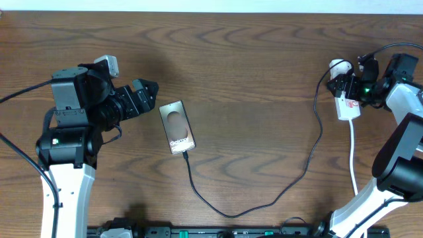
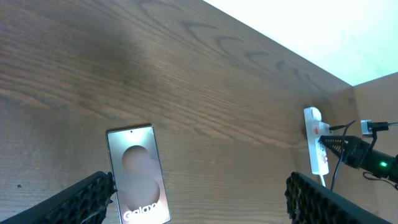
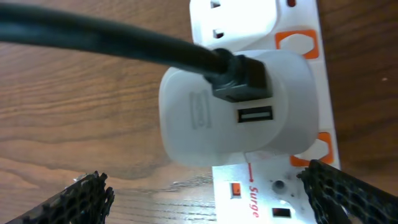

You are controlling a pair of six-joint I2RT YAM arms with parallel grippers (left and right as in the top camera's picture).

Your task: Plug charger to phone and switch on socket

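Note:
The phone (image 1: pixel 177 127) lies flat at centre left, "Galaxy" lettering up; it also shows in the left wrist view (image 2: pixel 137 177). The black charger cable (image 1: pixel 264 201) runs from the phone's near edge in a loop to a white adapter (image 3: pixel 230 112) plugged into the white socket strip (image 1: pixel 348 106). My left gripper (image 1: pixel 147 94) is open and empty, just left of the phone. My right gripper (image 1: pixel 348 84) is open right above the strip, its fingers either side of the strip's end (image 3: pixel 273 199). Orange switches (image 3: pixel 297 40) sit along the strip's edge.
The strip's white cord (image 1: pixel 353 158) runs toward the near edge at right. The strip and right gripper also show far off in the left wrist view (image 2: pixel 316 142). Bare wooden table (image 1: pixel 251 73) lies between the arms.

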